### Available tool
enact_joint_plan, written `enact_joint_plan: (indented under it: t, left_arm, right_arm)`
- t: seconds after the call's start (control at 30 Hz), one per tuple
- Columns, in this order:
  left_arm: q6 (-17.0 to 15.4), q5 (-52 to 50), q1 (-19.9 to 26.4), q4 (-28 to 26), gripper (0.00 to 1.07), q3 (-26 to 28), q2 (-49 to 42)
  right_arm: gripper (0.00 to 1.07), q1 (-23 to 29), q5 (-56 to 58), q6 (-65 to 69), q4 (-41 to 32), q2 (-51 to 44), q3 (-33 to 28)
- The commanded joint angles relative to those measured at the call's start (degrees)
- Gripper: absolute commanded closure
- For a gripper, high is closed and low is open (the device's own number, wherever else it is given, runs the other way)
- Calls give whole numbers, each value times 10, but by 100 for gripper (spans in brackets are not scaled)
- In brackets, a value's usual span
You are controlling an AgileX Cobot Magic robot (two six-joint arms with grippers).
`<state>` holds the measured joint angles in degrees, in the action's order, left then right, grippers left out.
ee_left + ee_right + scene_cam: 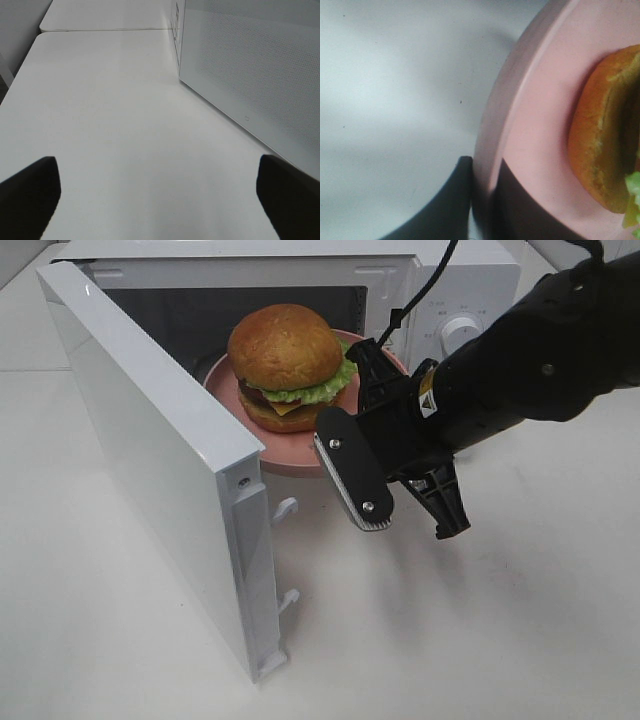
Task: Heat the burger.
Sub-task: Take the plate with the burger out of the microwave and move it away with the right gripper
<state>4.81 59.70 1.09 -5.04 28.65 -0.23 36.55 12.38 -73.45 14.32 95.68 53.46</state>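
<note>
The burger (285, 350), with a glossy brown bun, green lettuce and yellow cheese, sits on a pink plate (283, 456) at the mouth of the open white microwave (462, 280). The plate's front edge sticks out of the cavity. My right gripper (365, 365) is shut on the plate's right rim. In the right wrist view the pink plate rim (492, 145) runs between the dark fingers (445, 210), with the burger's bun (597, 145) beside them. My left gripper (160, 200) is open over bare table beside the microwave door's outer face (250, 65), holding nothing.
The microwave door (150, 440) stands swung wide open toward the front left, with its latch hooks (285, 508) facing the plate. The white table (450, 640) stretches in front and to the right. The round control dial (458, 332) is behind my right arm.
</note>
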Motion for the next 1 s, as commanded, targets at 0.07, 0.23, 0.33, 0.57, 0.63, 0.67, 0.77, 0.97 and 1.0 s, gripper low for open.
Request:
enact_joint_plan:
  t: [0.07, 0.23, 0.33, 0.57, 0.63, 0.67, 0.77, 0.97, 1.0]
  left_arm:
    - [-3, -2, 1, 1, 6, -2, -12]
    - [-3, -2, 1, 1, 6, -2, -12]
    - [-3, -2, 1, 1, 6, -2, -12]
    - [-3, -2, 1, 1, 6, -2, -12]
    - [-3, -2, 1, 1, 6, -2, -12]
    - [-3, -2, 1, 1, 6, -2, -12]
    - [-3, -2, 1, 1, 6, -2, -12]
    - [-3, -2, 1, 1, 6, -2, -12]
    - [-3, -2, 1, 1, 6, -2, -12]
  right_arm:
    - [107, -9, -33, 19, -6, -32, -13]
    - [107, -9, -32, 23, -6, -58, -37]
    - [107, -9, -31, 23, -6, -74, -53]
    - [107, -9, -25, 26, -6, -121, -95]
    - [107, -9, -16, 28, -6, -143, -109]
    - [107, -9, -16, 28, -6, -143, -109]
    - [107, -9, -15, 42, -6, -165, -126]
    - [107, -9, 10, 52, -6, -222, -167]
    - [107, -9, 10, 52, -6, -222, -167]
